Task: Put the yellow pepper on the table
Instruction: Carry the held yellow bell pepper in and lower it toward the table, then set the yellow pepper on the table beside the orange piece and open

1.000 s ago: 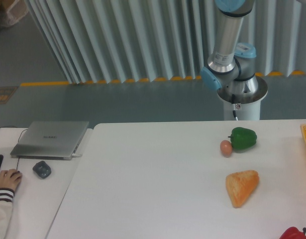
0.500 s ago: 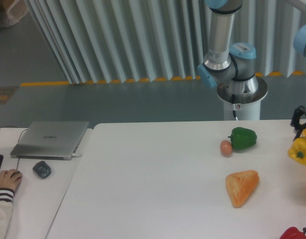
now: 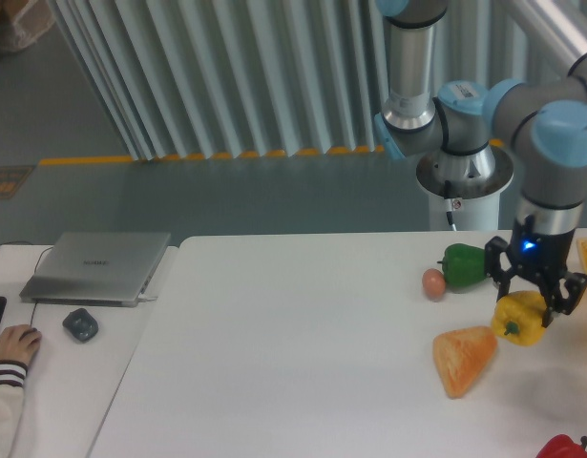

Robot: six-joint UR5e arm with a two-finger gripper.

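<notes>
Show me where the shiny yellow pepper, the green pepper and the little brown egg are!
shiny yellow pepper (image 3: 520, 319), fixed camera, front lobe below the gripper
green bell pepper (image 3: 462, 266), fixed camera, left side of its body
small brown egg (image 3: 433, 282), fixed camera, centre of its shell

The pepper (image 3: 522, 318) hangs in the gripper (image 3: 535, 303) at frame right, above the table (image 3: 293, 363). A bread wedge (image 3: 463, 358) lies lower left of it; another pepper (image 3: 465, 266) and an egg (image 3: 433, 282) lie upper left.
</notes>
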